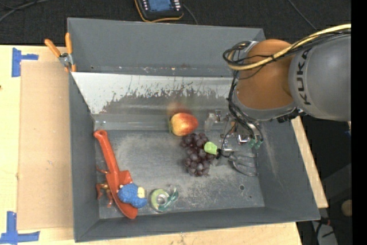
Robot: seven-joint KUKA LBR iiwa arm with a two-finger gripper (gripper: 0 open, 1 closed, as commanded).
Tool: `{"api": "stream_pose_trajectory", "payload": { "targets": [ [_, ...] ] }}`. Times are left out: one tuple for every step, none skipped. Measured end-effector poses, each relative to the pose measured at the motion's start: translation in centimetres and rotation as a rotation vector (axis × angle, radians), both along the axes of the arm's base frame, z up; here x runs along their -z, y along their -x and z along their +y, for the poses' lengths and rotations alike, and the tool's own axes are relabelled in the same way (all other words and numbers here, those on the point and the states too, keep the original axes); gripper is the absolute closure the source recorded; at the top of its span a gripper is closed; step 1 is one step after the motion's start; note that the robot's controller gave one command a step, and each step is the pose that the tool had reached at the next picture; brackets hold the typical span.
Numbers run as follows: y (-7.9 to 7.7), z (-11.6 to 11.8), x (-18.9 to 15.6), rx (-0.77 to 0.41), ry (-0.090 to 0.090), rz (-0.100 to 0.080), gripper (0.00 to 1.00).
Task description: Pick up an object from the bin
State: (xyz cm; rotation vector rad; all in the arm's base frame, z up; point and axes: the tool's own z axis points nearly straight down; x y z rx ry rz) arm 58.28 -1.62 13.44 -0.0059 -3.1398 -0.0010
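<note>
The gripper (234,146) hangs low in the right half of the bin (160,49), close above the floor, under the orange cover (264,80) on the wrist. From this angle I cannot tell whether it is open or closed, and nothing can be seen held in it. Yellow and black cables (241,52) loop over the top of the cover, and the grey arm (324,77) comes in from the right.

Just beside the gripper, on its left, lies a small green piece (210,148). It sits at the right edge of a bunch of grapes (196,155), dark purple, spread on the floor near the middle of the bin. Whether the gripper touches the green piece or the grapes cannot be told. A red and yellow apple (183,123) rests just behind the grapes, close to the back wall.

Well apart, along the left side, lies a long orange tool (110,166), running from the back toward the front left corner. A blue lump (133,195) lies against its front end, and a small pale green ring (162,199) sits just to the right of that.
</note>
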Motion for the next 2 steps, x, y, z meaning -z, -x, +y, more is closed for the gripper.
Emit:
{"api": "stream_pose_trajectory", "payload": {
  "targets": [
    [1.61,3.14,4.95,-0.011,-0.001,0.0,1.0],
    [1.61,3.14,4.95,-0.011,-0.001,0.0,1.0]
  ]
}}
